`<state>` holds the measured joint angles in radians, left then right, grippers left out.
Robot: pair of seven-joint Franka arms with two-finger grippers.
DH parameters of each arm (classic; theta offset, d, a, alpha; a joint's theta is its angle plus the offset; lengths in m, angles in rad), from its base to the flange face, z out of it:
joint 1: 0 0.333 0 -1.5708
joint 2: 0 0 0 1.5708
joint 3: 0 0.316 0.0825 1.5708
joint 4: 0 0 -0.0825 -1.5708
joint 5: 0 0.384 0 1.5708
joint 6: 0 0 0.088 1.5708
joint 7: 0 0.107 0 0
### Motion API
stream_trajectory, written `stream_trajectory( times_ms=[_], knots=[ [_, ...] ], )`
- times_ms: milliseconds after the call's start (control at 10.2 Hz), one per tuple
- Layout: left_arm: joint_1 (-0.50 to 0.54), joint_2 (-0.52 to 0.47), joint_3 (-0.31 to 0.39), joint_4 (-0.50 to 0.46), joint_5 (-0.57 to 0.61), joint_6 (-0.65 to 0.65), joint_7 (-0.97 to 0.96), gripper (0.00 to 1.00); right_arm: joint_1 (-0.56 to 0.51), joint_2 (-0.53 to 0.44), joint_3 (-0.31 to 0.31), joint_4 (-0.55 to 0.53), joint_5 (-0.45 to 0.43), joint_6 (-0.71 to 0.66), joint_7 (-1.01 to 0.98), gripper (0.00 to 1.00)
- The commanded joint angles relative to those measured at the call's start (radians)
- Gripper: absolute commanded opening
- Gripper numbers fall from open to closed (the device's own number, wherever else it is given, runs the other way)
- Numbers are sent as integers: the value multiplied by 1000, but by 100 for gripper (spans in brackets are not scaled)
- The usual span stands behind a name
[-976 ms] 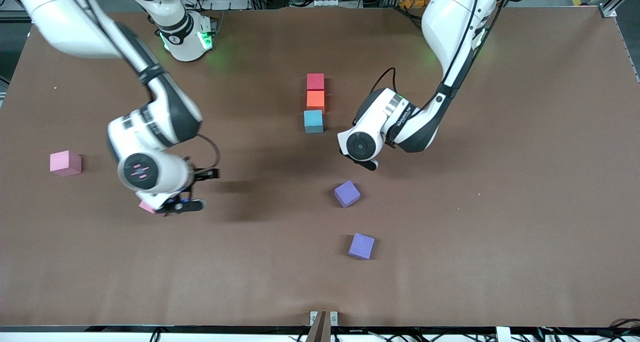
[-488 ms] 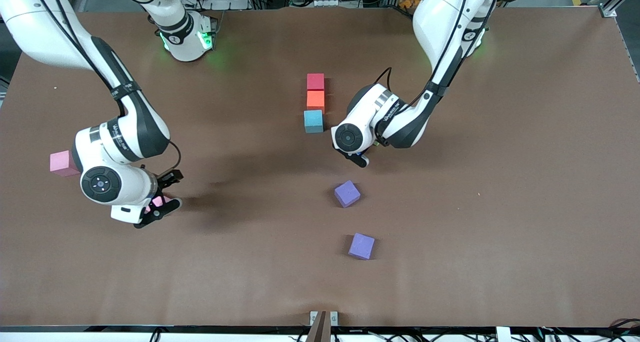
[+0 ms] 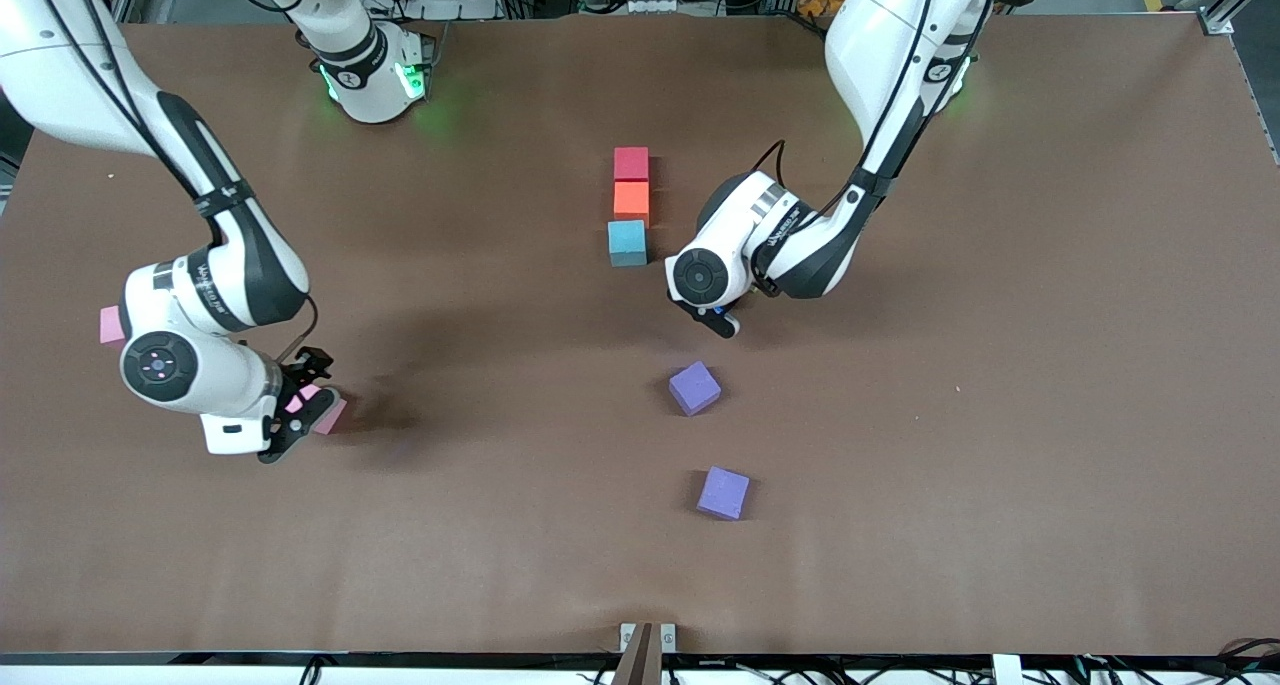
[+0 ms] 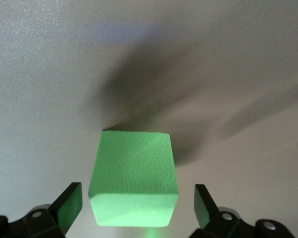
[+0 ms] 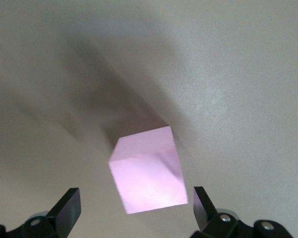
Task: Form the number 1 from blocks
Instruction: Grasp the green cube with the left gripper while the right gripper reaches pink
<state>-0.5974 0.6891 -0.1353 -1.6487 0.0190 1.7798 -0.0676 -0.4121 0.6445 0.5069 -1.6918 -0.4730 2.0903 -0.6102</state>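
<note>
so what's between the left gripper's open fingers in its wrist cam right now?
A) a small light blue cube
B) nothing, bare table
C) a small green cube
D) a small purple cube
C: the left wrist view shows a small matte green cube sitting on the table between the left gripper's open fingers, with gaps on both sides, so it is not yet clamped.

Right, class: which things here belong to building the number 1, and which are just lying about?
In the job: red block, orange block, light blue block, in a column; green block, under the open left tool; pink block, under the open right tool.
Lying about, seemingly: farther purple block; nearer purple block; second pink block.
</note>
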Motion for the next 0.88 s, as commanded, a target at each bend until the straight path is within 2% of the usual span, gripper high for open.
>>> stream_trajectory(
  times_ms=[0, 293, 390, 585, 683, 780],
  knots=[
    [-2, 1, 2, -14, 24, 18, 11, 98, -30, 3, 18, -25, -30, 62, -68, 100],
    [-7, 0, 2, -45, 25, 29, 8, 89, -62, 13, 18, -90, -38, 170, -76, 100],
    [-5, -3, 2, -45, 25, 27, 8, 70, -69, 17, 13, -116, -38, 213, -76, 100],
    [1, -6, 2, -40, 25, 23, 9, 63, -66, 18, 2, -129, -41, 241, -79, 100],
    [7, -8, 2, -36, 25, 15, 15, 61, -68, 21, 2, -129, -65, 244, -104, 81],
    [10, -16, 11, -25, 25, 12, 17, 59, -70, 23, 2, -131, -67, 244, -111, 41]
  ],
)
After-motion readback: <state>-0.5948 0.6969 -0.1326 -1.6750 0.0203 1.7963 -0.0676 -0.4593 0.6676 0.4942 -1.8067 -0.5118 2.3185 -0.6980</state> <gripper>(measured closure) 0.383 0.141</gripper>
